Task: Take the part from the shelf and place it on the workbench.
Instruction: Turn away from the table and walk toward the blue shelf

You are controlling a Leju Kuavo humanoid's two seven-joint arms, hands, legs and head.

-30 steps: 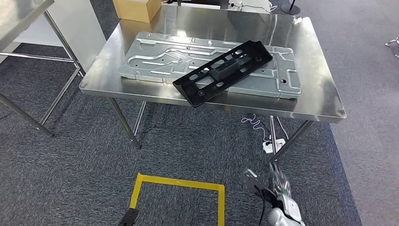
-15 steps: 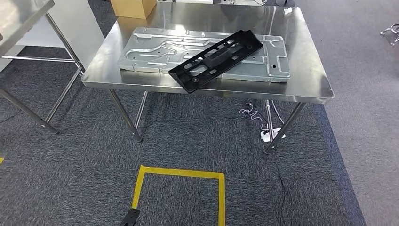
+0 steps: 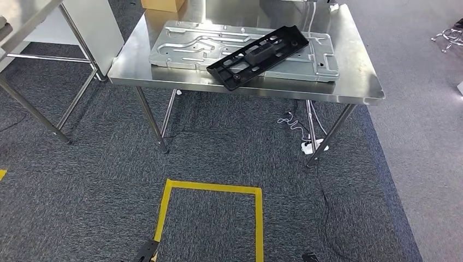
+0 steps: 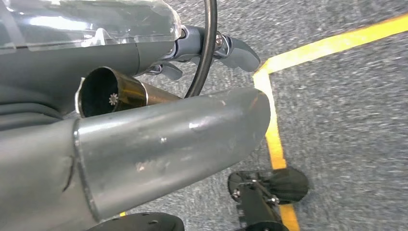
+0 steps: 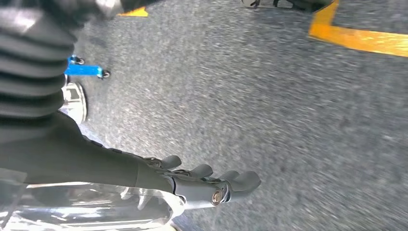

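From my station the head view has slid and pulled back over the last second, so I read that as the camera moving with the body, not the things; the right hand that showed low in that view a second ago is out of it now; on the left, my left hand hangs over the carpet by the yellow tape square, thumb out and fingers lightly curled, holding nothing that I can see; in the middle, the black part lies slanted on the grey metal panel on the tabletop, one end jutting past the panel's near edge; on the right, my right hand hangs free, fingers loosely together and empty; I judge the placing done and the robot backing off.
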